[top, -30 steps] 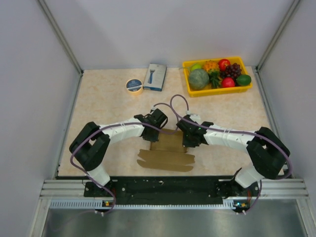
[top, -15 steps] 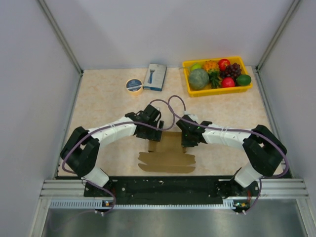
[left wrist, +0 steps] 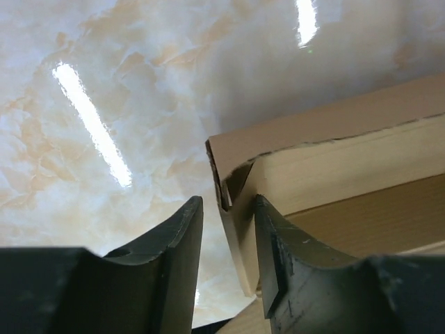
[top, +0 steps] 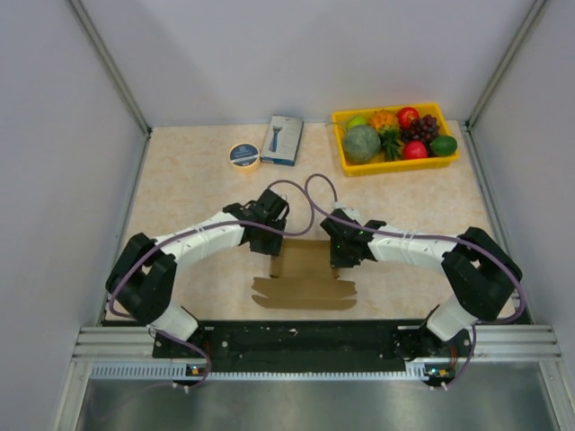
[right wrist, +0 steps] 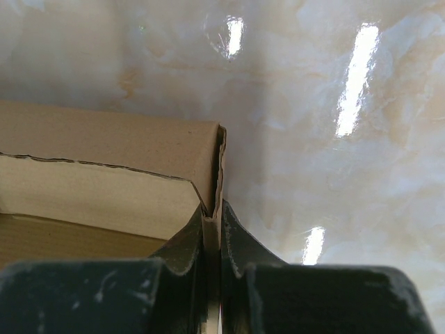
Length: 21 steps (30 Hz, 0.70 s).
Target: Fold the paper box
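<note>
**Top external:** paper box (top: pixel 305 289) sits low ctr of frame on the marble-look table (top: pixel 198 184), just above the arm bases. Its near part lies flat w/ scalloped flaps. Its far part, btwn the two grippers, has the side walls lifted. The left gripper (top: pixel 274 254) reaches in from frame left to the box's left wall, and the right gripper (top: pixel 340 263) from frame right to its right wall. Jaw state can't be read from up here. Upper right: yellow tray (top: pixel 400 165) holding fruit & veg, incl. a red apple (top: pixel 408 117) and dark grapes (top: pixel 422 128). Upper ctr: blue-and-white razor box (top: pixel 283 140), w/ a tape roll (top: pixel 243 155) just left of it.

**Left wrist:** left gripper (left wrist: pixel 227 200) is released, fingers (left wrist: pixel 174 257) apart at bottom of frame. The paper box (left wrist: pixel 334 153) fills the right half. Its upright wall edge, w/ a small folded corner tab, stands in the gap btwn the fingers. There's clear table (left wrist: pixel 104 83) btwn the frame-left finger and the card. The frame-right finger is right against the card's inner side; can't tell if it's touching.

**Right wrist:** right gripper (right wrist: pixel 212 212) is clenched on the paper box (right wrist: pixel 104 149). Both fingers (right wrist: pixel 184 243) pinch the thin vertical wall edge at bottom ctr, w/ no gap either side. The box's wall & brown floor run off to frame left; glossy table (right wrist: pixel 313 139) is on the right.
</note>
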Motion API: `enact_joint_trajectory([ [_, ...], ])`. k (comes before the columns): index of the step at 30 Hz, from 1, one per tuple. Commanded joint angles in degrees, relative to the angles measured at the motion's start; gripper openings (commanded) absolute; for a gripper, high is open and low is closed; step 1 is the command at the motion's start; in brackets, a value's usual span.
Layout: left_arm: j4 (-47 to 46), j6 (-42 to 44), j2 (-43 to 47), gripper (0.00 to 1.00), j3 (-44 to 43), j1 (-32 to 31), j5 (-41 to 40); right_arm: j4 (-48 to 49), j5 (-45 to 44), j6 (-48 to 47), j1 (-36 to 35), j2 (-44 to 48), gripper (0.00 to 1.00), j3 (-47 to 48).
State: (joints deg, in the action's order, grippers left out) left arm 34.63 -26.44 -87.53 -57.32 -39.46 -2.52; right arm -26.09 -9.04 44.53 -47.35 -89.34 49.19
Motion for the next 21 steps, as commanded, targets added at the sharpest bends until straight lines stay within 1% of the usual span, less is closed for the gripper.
enact_joint_trajectory([
  [1, 0.97, 1.30, -3.79, 0.39, -0.42, 0.00, -3.45, 1.74, 0.25, -0.24, -0.02, 0.13, 0.00, 2.31],
  [2, 0.70, 1.30, -5.01, 0.36, -0.51, -0.26, -3.97, 1.74, 0.07, -0.32, -0.02, 0.04, 0.00, 2.31],
  [3, 0.79, 1.30, -5.72, 0.28, -0.86, -0.70, -5.72, 1.74, -0.36, 0.02, -0.11, -0.39, 0.00, 2.40],
  [6, 4.64, 1.13, -10.46, 0.18, -4.45, -3.06, -10.64, 0.78, -2.46, 1.25, -0.11, -2.06, 0.00, 3.10],
  [7, 5.61, 0.51, -13.08, 0.08, -6.56, -3.77, -13.70, -0.01, -3.43, 1.87, -0.11, -2.67, 0.00, 3.98],
  [8, 6.23, 0.16, -14.33, 0.01, -7.45, -4.30, -14.61, -1.24, -3.88, 2.83, -0.02, -3.29, 0.00, 4.51],
  [10, 6.94, -1.59, -17.31, 0.00, -8.42, -5.10, -14.62, -2.30, -4.23, 3.02, -0.19, -4.96, 0.00, 6.08],
  [16, 3.87, -3.18, -22.07, 0.00, -7.10, -5.10, -12.51, -3.97, -3.53, 3.19, 0.07, -9.79, 0.00, 8.72],
  [21, 2.90, -3.36, -20.85, 0.00, -7.02, -4.92, -10.49, -4.15, -3.18, 2.93, 0.07, -10.15, 0.00, 8.82],
])
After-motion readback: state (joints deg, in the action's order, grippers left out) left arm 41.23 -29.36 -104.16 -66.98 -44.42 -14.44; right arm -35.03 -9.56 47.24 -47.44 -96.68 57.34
